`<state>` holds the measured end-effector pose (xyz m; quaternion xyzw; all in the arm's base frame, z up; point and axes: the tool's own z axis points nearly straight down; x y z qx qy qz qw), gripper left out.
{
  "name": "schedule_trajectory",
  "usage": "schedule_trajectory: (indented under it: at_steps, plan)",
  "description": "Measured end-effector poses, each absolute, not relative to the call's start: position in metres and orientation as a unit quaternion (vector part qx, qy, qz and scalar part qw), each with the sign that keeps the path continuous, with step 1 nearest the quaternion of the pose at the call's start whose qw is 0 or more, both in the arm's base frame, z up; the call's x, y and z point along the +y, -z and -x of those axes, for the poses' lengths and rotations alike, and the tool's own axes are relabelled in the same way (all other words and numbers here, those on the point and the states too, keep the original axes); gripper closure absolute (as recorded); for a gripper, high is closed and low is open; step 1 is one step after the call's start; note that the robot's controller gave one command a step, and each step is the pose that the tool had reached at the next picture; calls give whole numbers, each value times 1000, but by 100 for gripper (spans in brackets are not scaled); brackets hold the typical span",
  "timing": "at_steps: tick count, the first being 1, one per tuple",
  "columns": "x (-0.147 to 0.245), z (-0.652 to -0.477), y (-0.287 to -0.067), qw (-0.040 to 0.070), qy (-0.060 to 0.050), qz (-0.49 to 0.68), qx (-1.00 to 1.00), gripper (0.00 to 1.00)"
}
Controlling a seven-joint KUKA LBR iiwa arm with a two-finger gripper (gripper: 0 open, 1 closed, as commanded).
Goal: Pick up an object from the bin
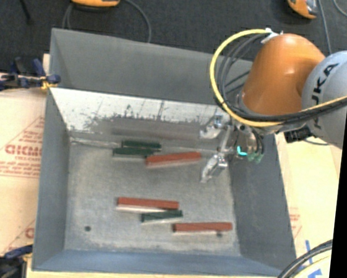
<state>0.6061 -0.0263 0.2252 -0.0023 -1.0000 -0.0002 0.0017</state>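
- Upper red bar (174, 159) lies flat in the back half of the bin (54, 178), tilted a little, with its right end higher in the view.
- Claw (212, 151) sits just off that right end, low over the bin floor near the back-right corner.
- Claw fingers (212, 169) look spread apart. Nothing is visible between them, so it has no hold on anything.
- I can't tell whether the claw touches the bar end. They are at least very close.
- Two green bars (137, 145) lie just left of the upper red bar, side by side and slightly offset. The nearer one meets the red bar's left end.
- Front group, well apart from the claw:
  - Lower red bar (147, 205) lies roughly level.
  - Dark green bar (161, 216) is tucked against its front-right edge, slightly skewed.
  - Right red bar (202, 228) is just right of the green one, close to the front wall.
- A small dark speck (87, 228) is on the floor at front-left.
- Orange cover (280, 73) on the wrist hangs above the back-right rim, with yellow and black cables (221, 78) looped around it.
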Motion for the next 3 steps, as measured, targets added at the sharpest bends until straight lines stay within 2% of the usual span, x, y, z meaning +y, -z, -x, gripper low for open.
schedule_trajectory:
  at_steps: [1, 2, 3]
  plan:
    - [-26, -608, -230, -2, 0, 2, -1000, 0]
    - [-24, -612, -182, -5, 0, 32, -999, 0]
    - [-19, -621, -114, -5, 0, 20, -1000, 0]
